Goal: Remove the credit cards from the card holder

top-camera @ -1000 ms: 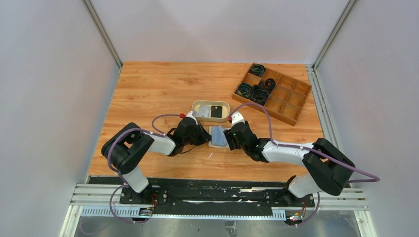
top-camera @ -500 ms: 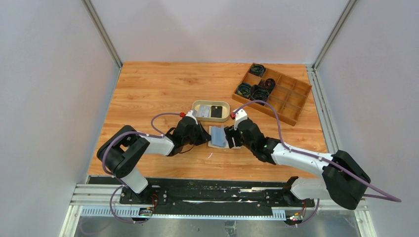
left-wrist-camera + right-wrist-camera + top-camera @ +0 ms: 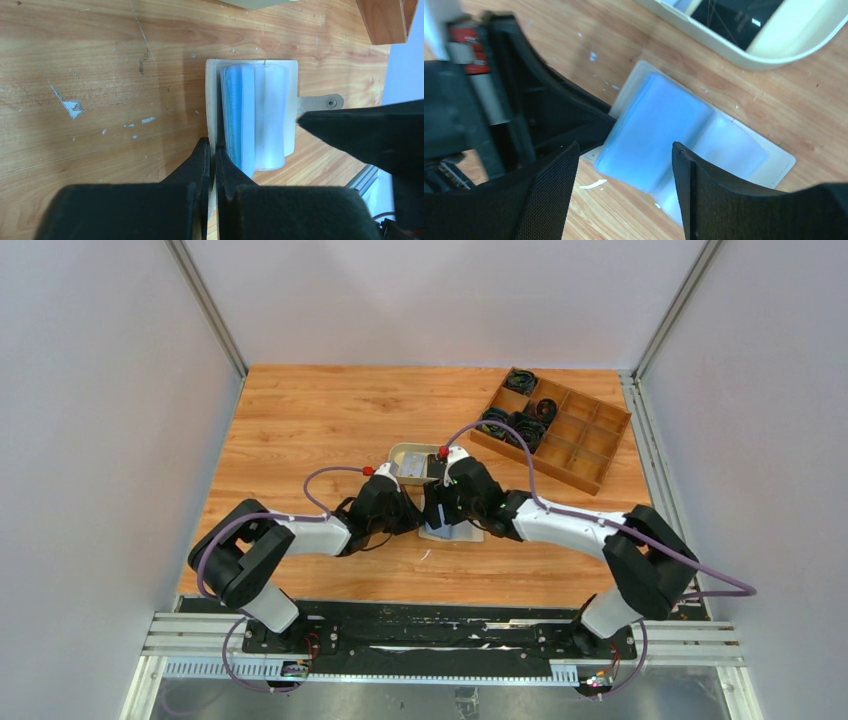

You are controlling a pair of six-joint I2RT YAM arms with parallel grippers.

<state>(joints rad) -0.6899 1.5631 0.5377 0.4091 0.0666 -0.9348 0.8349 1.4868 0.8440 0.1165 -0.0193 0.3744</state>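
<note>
The cream card holder (image 3: pixel 213 85) lies open on the wooden table. Pale blue credit cards (image 3: pixel 234 115) sit in its clear sleeves, bulging up from the left leaf. My left gripper (image 3: pixel 211 146) is shut on the left edge of that left leaf, pinning it. In the top view the left gripper (image 3: pixel 412 516) comes in from the left of the card holder (image 3: pixel 464 534). My right gripper (image 3: pixel 624 157) hovers open just above the credit cards (image 3: pixel 649 130), one finger on each side of their near corner, touching nothing. The right gripper (image 3: pixel 446 512) covers most of the holder from above.
An oval beige dish (image 3: pixel 404 454) holding a black card (image 3: pixel 734 15) stands right behind the holder. A brown wooden compartment tray (image 3: pixel 578 458) with coiled dark cables sits at the back right. White paint flecks mark the table to the left.
My right arm has swung left and forward, bringing its open gripper from the holder's right side to above it. The left gripper has kept its grip and place.
</note>
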